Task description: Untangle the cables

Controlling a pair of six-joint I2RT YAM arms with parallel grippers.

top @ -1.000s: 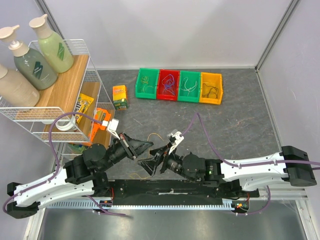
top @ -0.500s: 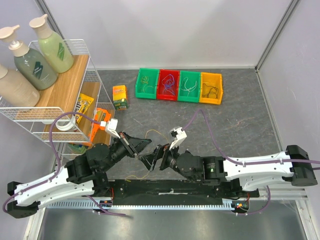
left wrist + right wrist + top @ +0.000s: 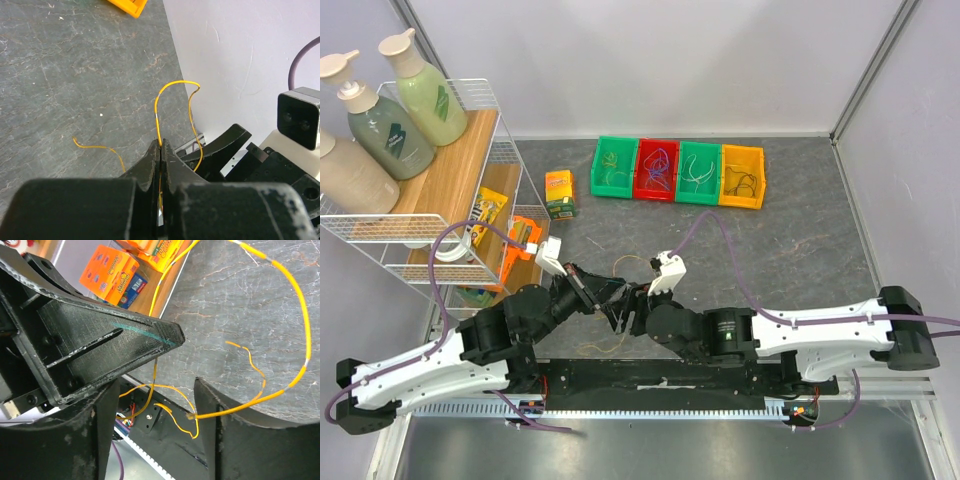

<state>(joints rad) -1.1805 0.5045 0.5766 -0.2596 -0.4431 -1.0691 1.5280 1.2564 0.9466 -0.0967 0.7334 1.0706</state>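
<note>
A thin yellow cable (image 3: 172, 85) rises in a loop from my left gripper (image 3: 161, 145), which is shut on it. In the top view this gripper (image 3: 613, 292) sits mid-table near the front edge, tip to tip with my right gripper (image 3: 626, 312). The right gripper (image 3: 155, 390) is open, and curls of the yellow cable (image 3: 295, 290), including a loose end (image 3: 192, 416), hang between its jaws, clear of both. The left gripper's fingers (image 3: 110, 335) cross just above it. Another part of the cable hangs above the table.
A green bin (image 3: 613, 168), a red bin (image 3: 657, 170), a second green bin (image 3: 700, 172) and a yellow bin (image 3: 742, 176) hold sorted wires at the back. A juice box (image 3: 560, 194) stands left of them. A wire shelf rack (image 3: 450, 180) with bottles fills the left side.
My right gripper has turned a little, and its jaws have narrowed somewhat. The left gripper has kept its hold on the yellow cable.
</note>
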